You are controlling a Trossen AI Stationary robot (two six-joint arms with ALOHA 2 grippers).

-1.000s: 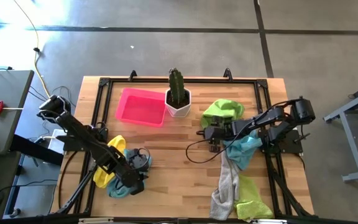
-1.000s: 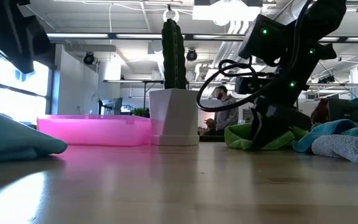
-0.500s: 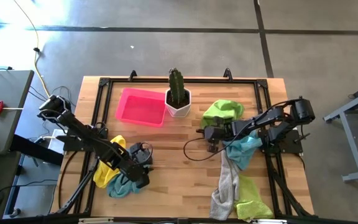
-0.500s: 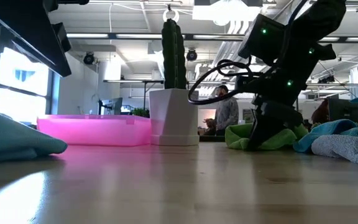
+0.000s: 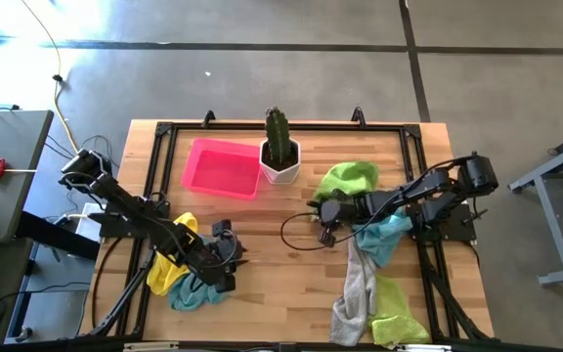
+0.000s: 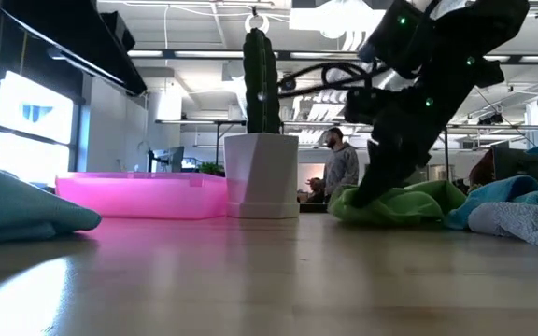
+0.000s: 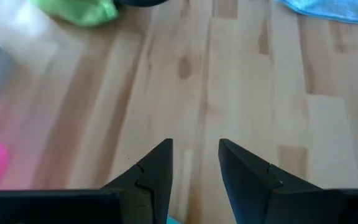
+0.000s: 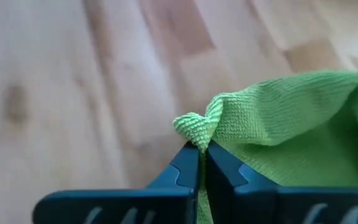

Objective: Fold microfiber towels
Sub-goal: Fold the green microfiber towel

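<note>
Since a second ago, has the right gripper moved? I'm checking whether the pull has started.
Yes. The right gripper, shut on the green towel, has shifted slightly leftward, toward the cactus pot, dragging the towel along.

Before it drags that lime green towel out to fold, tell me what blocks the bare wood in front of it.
Nothing visible does. The right gripper is shut on a corner of the lime green microfiber towel, and the wooden table toward the middle lies bare. The white cactus pot stands off to one side.
</note>
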